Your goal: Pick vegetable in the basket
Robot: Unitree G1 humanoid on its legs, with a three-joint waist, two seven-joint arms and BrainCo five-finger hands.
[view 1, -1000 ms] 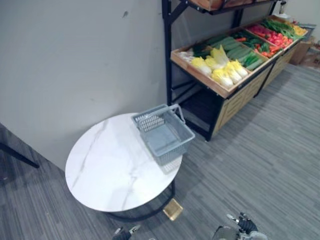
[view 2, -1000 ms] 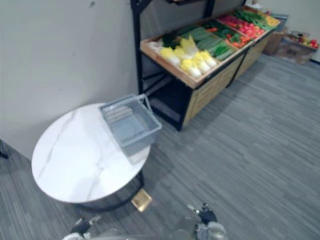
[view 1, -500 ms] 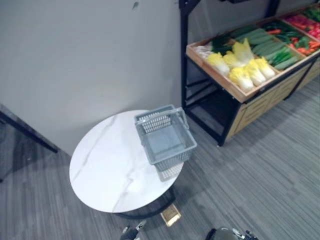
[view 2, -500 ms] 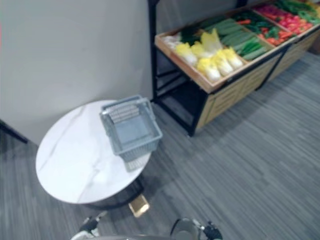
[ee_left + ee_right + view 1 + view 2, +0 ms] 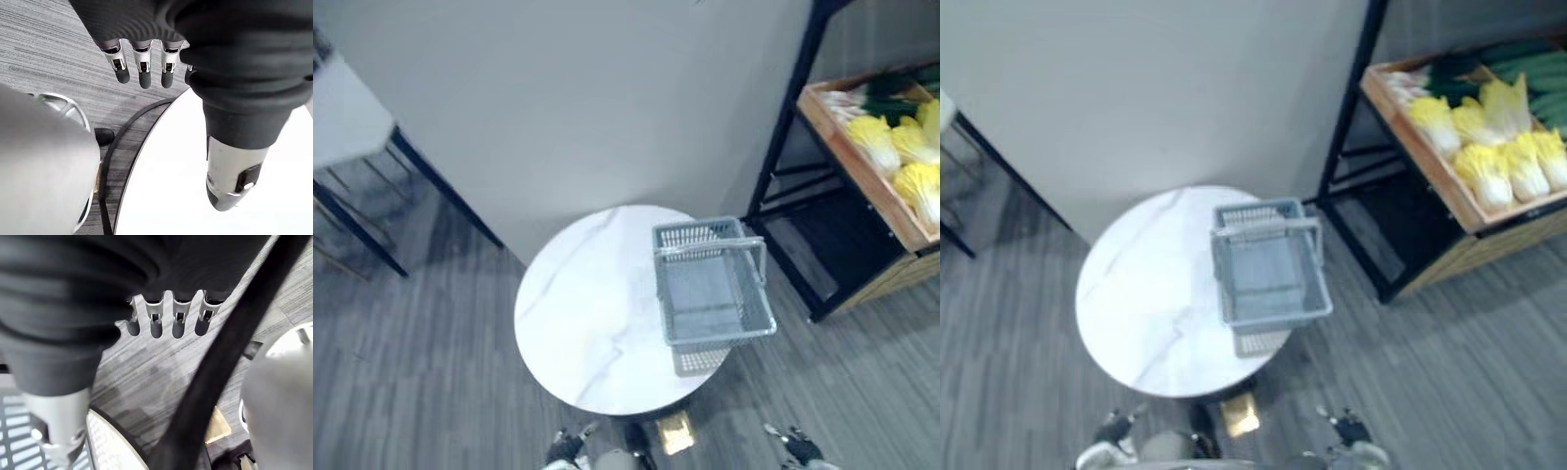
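An empty grey wire basket with its handle up stands on the right edge of a round white marble table. Yellow-white cabbages lie in a wooden shelf tray to the right, with green vegetables behind them. My left hand hangs low by the table's near edge, its fingers straight and holding nothing. My right hand hangs over the floor to the right, its fingers straight and empty too.
A black shelf post rises between the table and the vegetable tray. A white desk on dark legs stands at the far left against the wall. A small brass block lies on the grey floor under the table.
The camera has swung left: table and basket now sit mid-picture, the shelf has slid to the right edge, and the desk has come into view. Both hands stay low.
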